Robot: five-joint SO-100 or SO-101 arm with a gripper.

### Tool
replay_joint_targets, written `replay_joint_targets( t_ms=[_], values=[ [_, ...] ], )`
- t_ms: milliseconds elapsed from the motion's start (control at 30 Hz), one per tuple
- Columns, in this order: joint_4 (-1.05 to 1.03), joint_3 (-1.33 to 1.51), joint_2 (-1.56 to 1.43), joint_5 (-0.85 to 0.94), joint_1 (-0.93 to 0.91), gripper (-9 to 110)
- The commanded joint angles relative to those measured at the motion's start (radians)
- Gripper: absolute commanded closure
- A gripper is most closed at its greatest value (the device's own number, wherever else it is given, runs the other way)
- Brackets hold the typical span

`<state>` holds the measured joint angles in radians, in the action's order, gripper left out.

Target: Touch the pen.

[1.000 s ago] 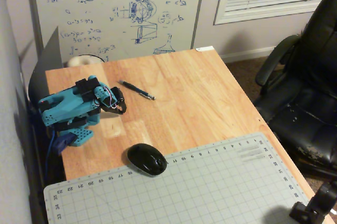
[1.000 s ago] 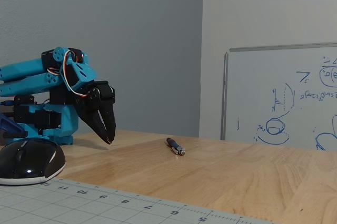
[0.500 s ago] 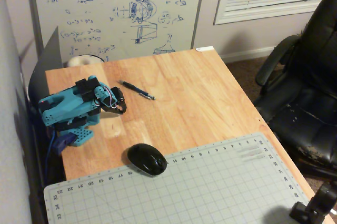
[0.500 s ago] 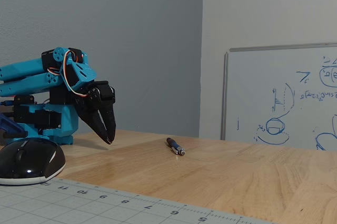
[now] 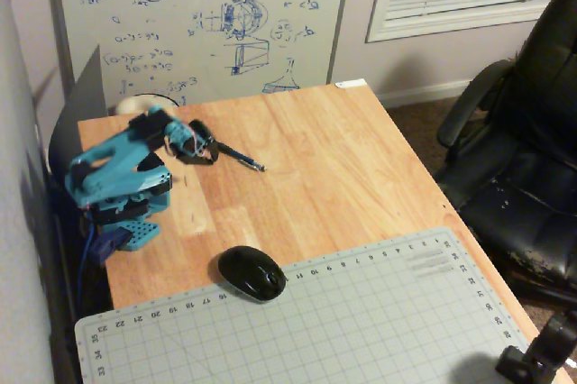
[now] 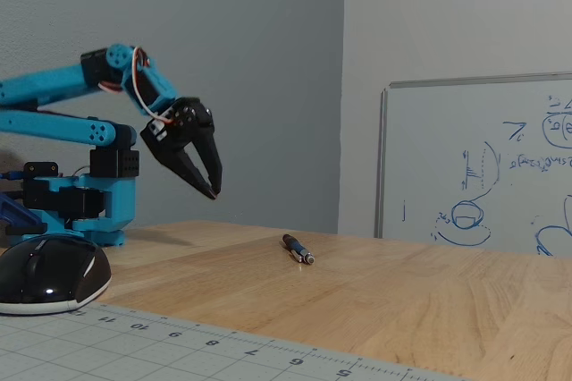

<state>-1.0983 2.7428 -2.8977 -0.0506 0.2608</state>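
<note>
Gripper (image 6: 212, 191): above the table (image 6: 375, 300), jaws nearly closed, holding nothing.
Pen (image 6: 298, 249): flat on table, apart from gripper.

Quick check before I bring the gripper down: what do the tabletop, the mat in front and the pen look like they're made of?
The tabletop looks like light butcher-block wood with a smooth, slightly glossy finish: visible plank seams and soft reflections. The mat seems a matte grey cutting mat, likely vinyl or rubber, with a printed grid and ruler numbers. The pen appears dark glossy plastic or metal with a silvery tip; too small to tell which.
</note>
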Motion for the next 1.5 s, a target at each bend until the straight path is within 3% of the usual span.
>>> replay_joint_targets(
  t_ms=[0,300,567,1467],
  values=[
    [0.021,-0.310,0.313,0.005,0.009,101],
    [0.021,-0.721,0.822,0.005,0.118,101],
    [0.021,-0.879,1.080,0.005,0.138,101],
    [0.023,-1.055,1.419,0.003,0.212,101]
  ],
)
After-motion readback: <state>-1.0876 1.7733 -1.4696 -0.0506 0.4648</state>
